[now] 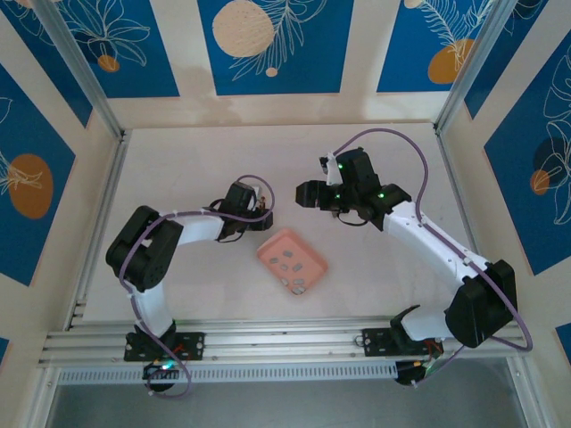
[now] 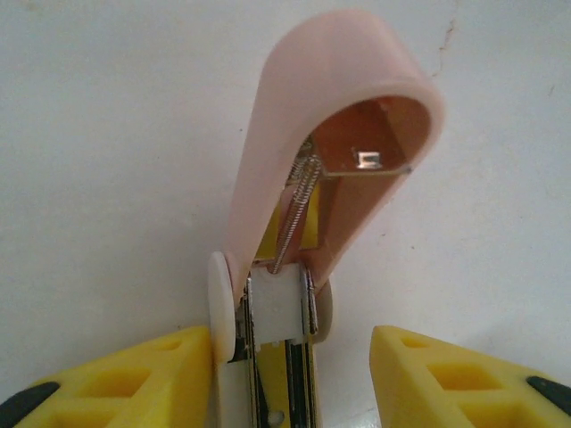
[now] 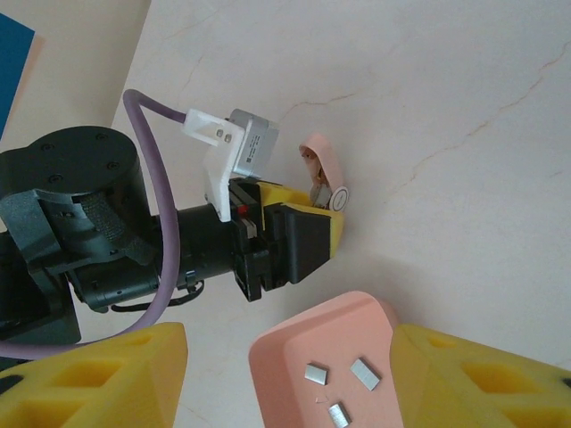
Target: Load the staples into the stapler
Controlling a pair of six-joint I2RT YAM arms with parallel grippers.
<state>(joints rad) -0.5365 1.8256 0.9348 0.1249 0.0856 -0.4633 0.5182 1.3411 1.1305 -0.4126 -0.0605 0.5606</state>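
The stapler (image 2: 277, 312) stands between my left gripper's (image 2: 290, 337) yellow fingers, its pink lid (image 2: 339, 80) swung up and the spring and metal channel showing. The left finger touches its white side and the right finger stands apart, so the jaws are open around it. From the right wrist the stapler (image 3: 319, 160) shows at the tip of the left gripper (image 3: 312, 223). The staples (image 3: 364, 374), several short grey strips, lie on the pink tray (image 3: 303, 330). My right gripper (image 3: 287, 343) hovers open above the table, behind the tray, holding nothing. From above, the tray (image 1: 308, 252) lies in front of both grippers.
A small pale piece (image 1: 299, 287) lies at the tray's near corner. The left arm's black wrist and purple cable (image 3: 152, 178) reach in from the left. Patterned walls and metal frame posts (image 1: 89, 80) enclose the pale tabletop (image 1: 393, 160).
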